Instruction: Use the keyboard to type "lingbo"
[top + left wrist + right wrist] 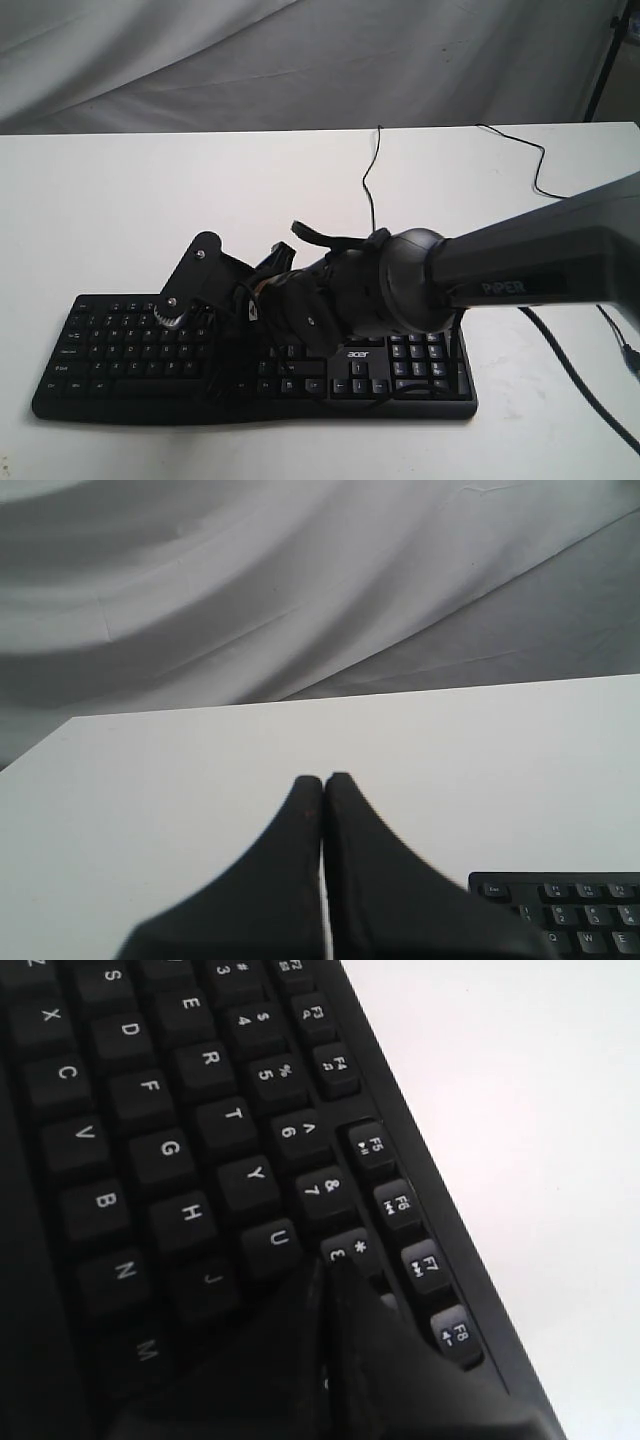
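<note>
The black keyboard [100, 340] lies along the front of the white table [150, 190], with its thin cable [370, 180] running toward the back. My right gripper [225, 340] reaches across from the right onto the middle of the letter keys. In the right wrist view it [328, 1265] is shut, its tips low between the U key [277, 1240] and the 8 key [347, 1248], hiding the key beneath. Whether it touches a key I cannot tell. My left gripper [322, 778] is shut, empty, over bare table beside the keyboard's Esc corner [495, 889]. The exterior view does not show it.
A second black cable [540, 170] crosses the table at the back right, and a thicker one [580, 380] hangs off the right arm. A grey cloth backdrop [300, 60] stands behind the table. A dark stand leg [603, 60] shows at the top right.
</note>
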Controlling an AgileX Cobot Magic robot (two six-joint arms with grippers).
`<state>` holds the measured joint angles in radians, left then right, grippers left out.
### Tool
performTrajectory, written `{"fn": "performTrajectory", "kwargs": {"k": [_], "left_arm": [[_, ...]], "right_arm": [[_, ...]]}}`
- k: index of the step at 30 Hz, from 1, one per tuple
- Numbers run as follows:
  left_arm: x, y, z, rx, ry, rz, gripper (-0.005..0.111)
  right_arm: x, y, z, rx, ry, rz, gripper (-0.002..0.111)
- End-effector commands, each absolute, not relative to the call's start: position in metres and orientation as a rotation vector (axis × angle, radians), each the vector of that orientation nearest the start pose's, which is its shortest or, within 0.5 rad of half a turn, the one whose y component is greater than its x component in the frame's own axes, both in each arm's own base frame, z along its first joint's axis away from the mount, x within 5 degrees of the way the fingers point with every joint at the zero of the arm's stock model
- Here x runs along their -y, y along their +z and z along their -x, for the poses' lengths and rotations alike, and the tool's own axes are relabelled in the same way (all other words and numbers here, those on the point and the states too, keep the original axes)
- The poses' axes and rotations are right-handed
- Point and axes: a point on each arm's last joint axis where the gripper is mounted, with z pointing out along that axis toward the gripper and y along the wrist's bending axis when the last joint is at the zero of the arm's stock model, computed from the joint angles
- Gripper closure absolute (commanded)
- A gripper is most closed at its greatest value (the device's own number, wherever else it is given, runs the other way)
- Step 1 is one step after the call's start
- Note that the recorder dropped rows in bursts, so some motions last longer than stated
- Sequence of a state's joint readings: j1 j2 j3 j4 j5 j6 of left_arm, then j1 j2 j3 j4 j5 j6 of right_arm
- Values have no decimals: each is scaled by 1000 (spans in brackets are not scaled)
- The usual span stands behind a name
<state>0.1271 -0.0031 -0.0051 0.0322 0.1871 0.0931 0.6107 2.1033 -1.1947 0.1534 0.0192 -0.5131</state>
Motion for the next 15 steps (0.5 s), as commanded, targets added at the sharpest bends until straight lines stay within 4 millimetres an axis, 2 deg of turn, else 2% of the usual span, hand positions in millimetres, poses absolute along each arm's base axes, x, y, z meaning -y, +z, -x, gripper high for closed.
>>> {"fn": "performTrajectory", "kwargs": {"k": [1, 15], "left_arm": [[-7, 197, -56, -1670, 190, 6, 106], [-7, 197, -56, -1670, 190, 6, 106]], "right_arm": [[-243, 113, -350, -2120, 111, 1134, 108], [-242, 112, -348, -2138, 112, 1145, 108]]}}
